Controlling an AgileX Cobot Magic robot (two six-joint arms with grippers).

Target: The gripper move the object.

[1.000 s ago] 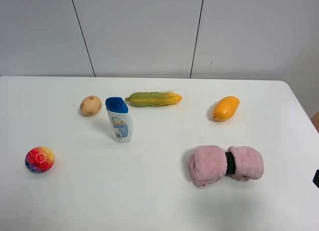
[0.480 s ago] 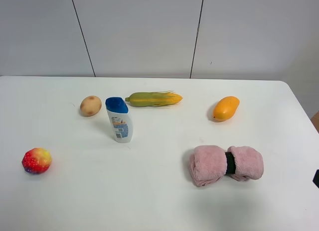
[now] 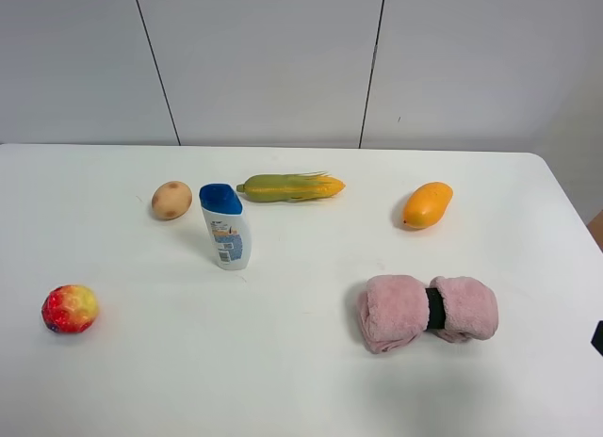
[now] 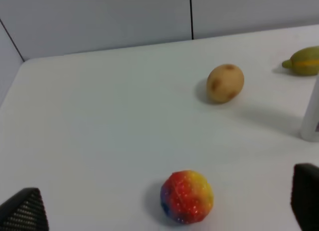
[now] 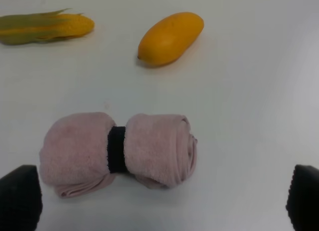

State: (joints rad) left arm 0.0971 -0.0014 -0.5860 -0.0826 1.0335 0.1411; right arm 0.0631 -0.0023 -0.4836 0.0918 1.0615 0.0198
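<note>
The object, a small bumpy ball [image 3: 70, 308] patched red, yellow and purple, lies on the white table [image 3: 301, 380] at the front left. In the left wrist view the ball [image 4: 187, 196] lies free between and ahead of my left gripper [image 4: 164, 208], whose black fingertips [image 4: 24, 212] stand wide apart, open and empty. My right gripper [image 5: 162, 198] is also open and empty, with its fingertips [image 5: 20, 198] wide apart just short of a rolled pink towel [image 5: 119, 149]. Neither gripper shows in the exterior high view, apart from a black bit [image 3: 598, 338] at the right edge.
A tan potato [image 3: 171, 200], an upright white bottle with a blue cap [image 3: 226, 227], a corn cob [image 3: 290, 186] and an orange mango [image 3: 427, 204] stand across the back. The pink towel [image 3: 429, 310] lies at the front right.
The ball has rolled a little to the left and turned, so its yellow and red side now faces up. Nothing else has moved.
</note>
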